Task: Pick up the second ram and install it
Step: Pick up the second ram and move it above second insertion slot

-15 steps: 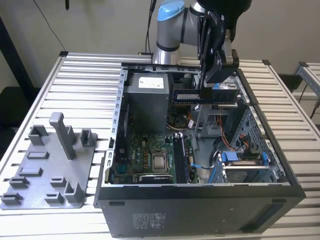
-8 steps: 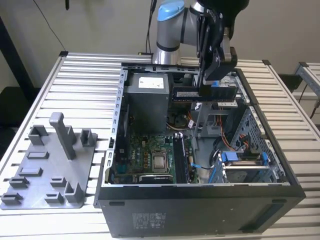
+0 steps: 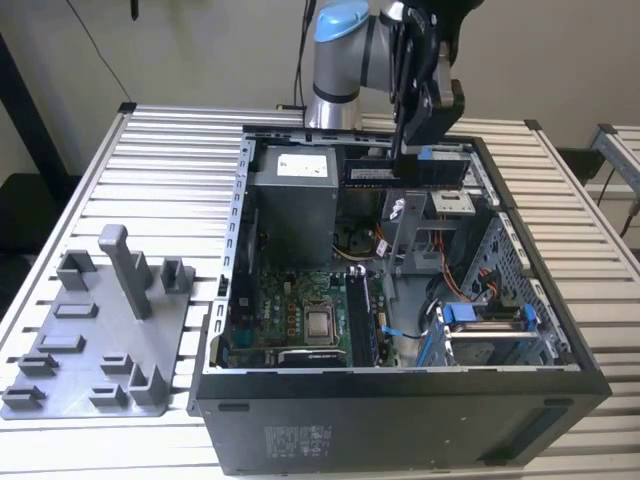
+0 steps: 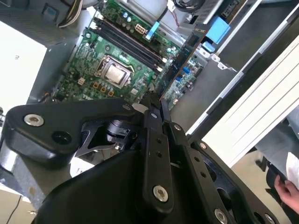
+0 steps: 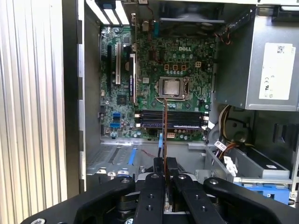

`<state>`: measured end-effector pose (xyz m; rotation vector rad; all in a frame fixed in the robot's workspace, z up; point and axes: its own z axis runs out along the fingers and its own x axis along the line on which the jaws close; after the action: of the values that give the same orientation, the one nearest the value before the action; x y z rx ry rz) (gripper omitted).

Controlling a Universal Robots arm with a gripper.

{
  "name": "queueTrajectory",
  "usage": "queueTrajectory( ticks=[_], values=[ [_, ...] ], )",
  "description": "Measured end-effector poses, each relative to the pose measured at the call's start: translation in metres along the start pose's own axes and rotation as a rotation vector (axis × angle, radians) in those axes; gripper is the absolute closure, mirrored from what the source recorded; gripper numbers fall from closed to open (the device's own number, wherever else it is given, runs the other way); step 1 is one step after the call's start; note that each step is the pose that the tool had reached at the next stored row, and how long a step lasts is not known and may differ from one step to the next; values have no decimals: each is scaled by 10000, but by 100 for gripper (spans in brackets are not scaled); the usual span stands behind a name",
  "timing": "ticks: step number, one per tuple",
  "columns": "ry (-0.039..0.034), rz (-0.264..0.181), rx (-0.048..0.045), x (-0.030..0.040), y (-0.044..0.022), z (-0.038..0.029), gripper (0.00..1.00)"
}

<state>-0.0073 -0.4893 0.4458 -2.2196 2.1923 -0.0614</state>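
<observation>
Hung above the slatted bench [image 3: 170,150], the open computer case [image 3: 400,390] and its motherboard [image 3: 290,300], upper right of centre in the exterior view, with the end effector [image 3: 408,160] pinched tight on the second ram [image 4: 183,55], held clear of the memory slots [image 5: 173,119]; pickup judged done, seating left.

Arm [image 3: 335,70]: silver-grey round links, with a pale blue cap [image 3: 341,20] on the joint. Wrist housing [image 3: 432,92]: black, blocky, angular.

Gripper [image 5: 165,161]: matte black throughout. It has two narrow flat fingers [image 5: 152,196], each with a line of small recessed screw holes. The outer linkage bars [image 4: 51,128] are broad with rounded ends and a slightly glossy finish. Silver hex-socket screws [image 4: 33,120] sit at the pivots, seen in both wrist views.
</observation>
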Motion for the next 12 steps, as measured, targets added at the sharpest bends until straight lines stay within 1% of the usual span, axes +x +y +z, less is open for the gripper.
queueTrajectory(
  ticks=[2, 4, 7, 9, 12],
  values=[
    [-30, 0, 0, -21, -1, 1, 86],
    [-73, 2, 0, -21, 0, 1, 86],
    [-88, 5, 1, -42, 0, 1, 86],
    [-114, 4, 1, -82, -1, 2, 86],
    [-177, 7, 2, -146, -2, 3, 86]
  ],
)
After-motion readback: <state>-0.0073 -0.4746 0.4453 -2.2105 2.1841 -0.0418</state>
